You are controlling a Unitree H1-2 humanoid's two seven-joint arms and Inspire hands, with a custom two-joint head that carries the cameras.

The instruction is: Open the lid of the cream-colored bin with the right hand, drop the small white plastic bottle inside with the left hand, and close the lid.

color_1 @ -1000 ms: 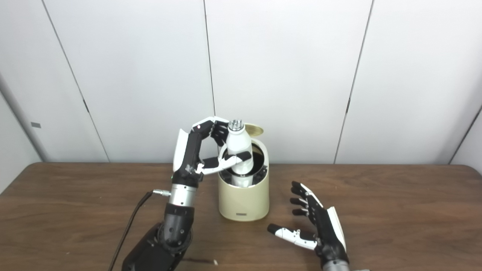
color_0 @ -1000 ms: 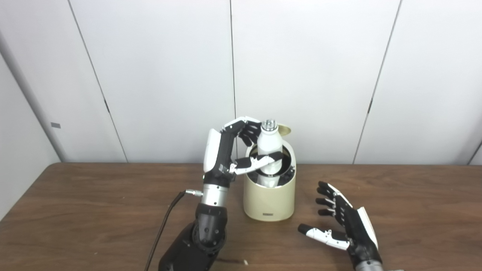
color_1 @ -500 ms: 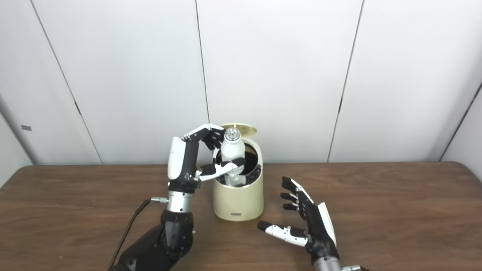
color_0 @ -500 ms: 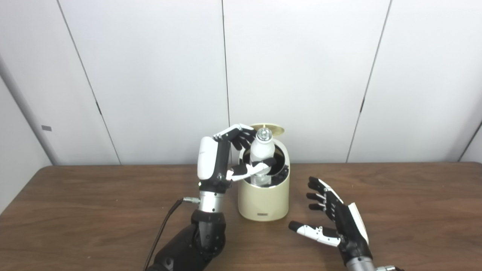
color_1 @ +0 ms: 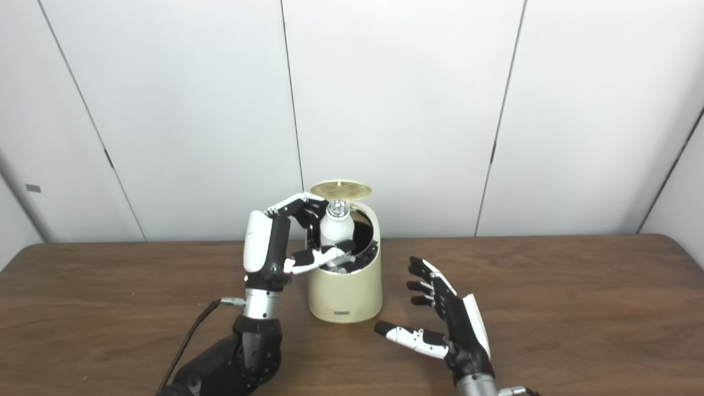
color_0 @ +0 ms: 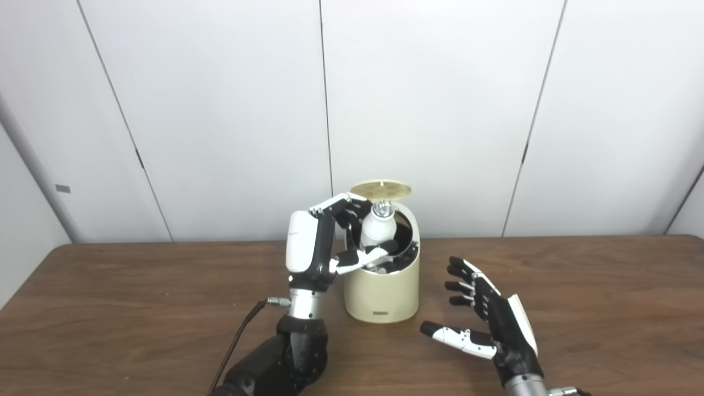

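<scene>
The cream-colored bin (color_0: 381, 291) stands on the wooden table (color_0: 110, 308) with its round lid (color_0: 380, 190) raised behind the opening. A small white bottle (color_0: 376, 232) with a silver cap stands upright, its lower half sunk in the bin's dark opening. My left hand (color_0: 322, 242) is beside the bin's left rim, fingers curled behind the bottle's neck and thumb across its front, shut on it. My right hand (color_0: 487, 324) hovers low over the table to the right of the bin, open, palm toward the bin, touching nothing.
A black cable (color_0: 239, 344) trails from my left wrist down to the table's front edge. White wall panels (color_0: 440, 110) rise right behind the table. Bare tabletop stretches left and right of the bin.
The camera has shifted. The bottle has sunk deeper into the bin with my left hand lowering alongside it. The right hand stays open beside the bin.
</scene>
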